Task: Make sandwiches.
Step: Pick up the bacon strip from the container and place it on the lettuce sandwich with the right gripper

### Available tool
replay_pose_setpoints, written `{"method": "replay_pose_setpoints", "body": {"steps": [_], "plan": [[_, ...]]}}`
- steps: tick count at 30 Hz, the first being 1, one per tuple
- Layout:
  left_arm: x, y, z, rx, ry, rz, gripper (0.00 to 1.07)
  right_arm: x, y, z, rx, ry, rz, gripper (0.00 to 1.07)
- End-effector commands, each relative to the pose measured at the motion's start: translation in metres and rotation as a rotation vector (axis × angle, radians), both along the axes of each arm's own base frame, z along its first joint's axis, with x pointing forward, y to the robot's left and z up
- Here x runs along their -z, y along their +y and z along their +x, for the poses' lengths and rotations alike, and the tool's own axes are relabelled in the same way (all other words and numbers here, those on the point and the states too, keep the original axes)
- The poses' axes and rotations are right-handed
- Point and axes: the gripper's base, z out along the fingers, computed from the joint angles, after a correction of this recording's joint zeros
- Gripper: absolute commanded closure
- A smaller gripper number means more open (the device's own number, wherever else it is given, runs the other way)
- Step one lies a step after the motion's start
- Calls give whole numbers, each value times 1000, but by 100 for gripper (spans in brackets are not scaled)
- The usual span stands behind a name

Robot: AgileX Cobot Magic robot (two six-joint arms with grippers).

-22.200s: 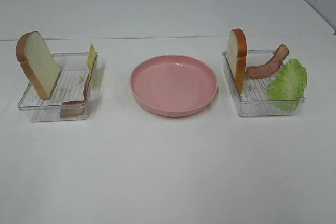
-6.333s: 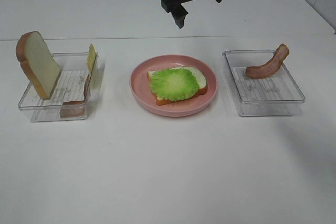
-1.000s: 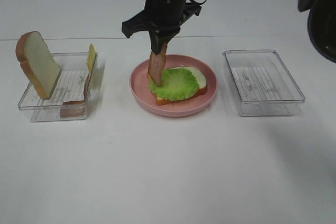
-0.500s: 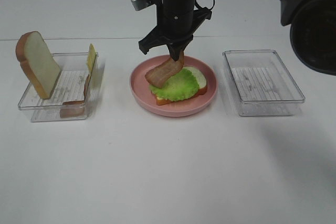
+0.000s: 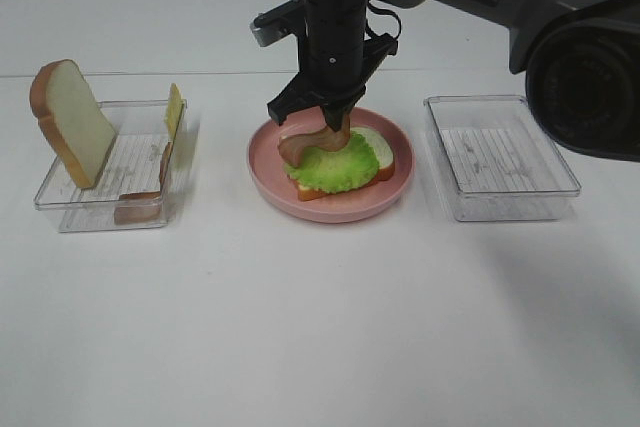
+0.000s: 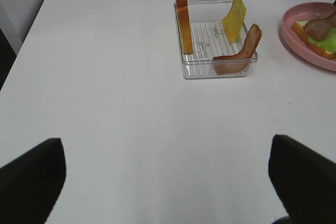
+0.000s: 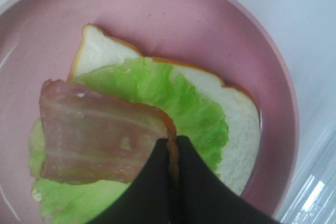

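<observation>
A pink plate (image 5: 265,172) in the middle holds a white bread slice (image 5: 380,152) topped with green lettuce (image 5: 335,167). My right gripper (image 5: 335,117) is over the plate, shut on one end of a brown bacon strip (image 5: 305,142) that droops onto the lettuce. The right wrist view shows the closed fingertips (image 7: 170,145) pinching the bacon (image 7: 100,140) above the lettuce (image 7: 194,114) and bread (image 7: 239,129). My left gripper (image 6: 168,182) is open and empty over bare table, short of the left tray (image 6: 210,72).
The left tray holds an upright bread slice (image 5: 70,122), a yellow cheese slice (image 5: 174,109) and a second bacon strip (image 5: 140,205). A clear tray (image 5: 500,157) on the right holds nothing.
The right gripper shifted right and came down. The bacon went from hanging upright to lying tilted across the lettuce. The left side is unchanged.
</observation>
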Motion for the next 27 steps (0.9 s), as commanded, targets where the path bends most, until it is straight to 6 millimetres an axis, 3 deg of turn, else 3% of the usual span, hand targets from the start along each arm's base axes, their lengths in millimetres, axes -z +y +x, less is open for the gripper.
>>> {"method": "replay_pose_setpoints", "body": {"steps": [1, 16, 18, 19, 20, 21, 22, 23, 24, 25, 26, 27], "plan": [[0, 0, -1, -3, -8, -2, 9, 7, -2, 2, 3, -10, -24, 107], [0, 0, -1, -3, -8, -2, 9, 12, -6, 7, -14, -50, -85, 107], [0, 0, -1, -3, -8, -2, 9, 12, -6, 7, -13, -49, -86, 95], [0, 0, -1, -3, -8, -2, 9, 12, -6, 7, -13, -49, -86, 95], [0, 0, -1, -3, -8, -2, 9, 12, -6, 7, -13, -49, -86, 79], [0, 0, -1, -3, -8, -2, 9, 12, -6, 7, -13, -49, -86, 70], [0, 0, -1, -3, -8, -2, 9, 12, -6, 7, -13, -49, -86, 70], [0, 0, -1, -3, -8, -2, 9, 12, -7, 7, -15, -53, -92, 43], [0, 0, -1, -3, -8, -2, 9, 12, -7, 7, -15, -53, -92, 43], [0, 0, -1, -3, -8, -2, 9, 9, -7, 8, -16, -60, -97, 19], [0, 0, -1, -3, -8, -2, 9, 6, -8, 8, -16, -67, -97, 10], [0, 0, -1, -3, -8, -2, 9, 6, -8, 8, -16, -67, -97, 10]]}}
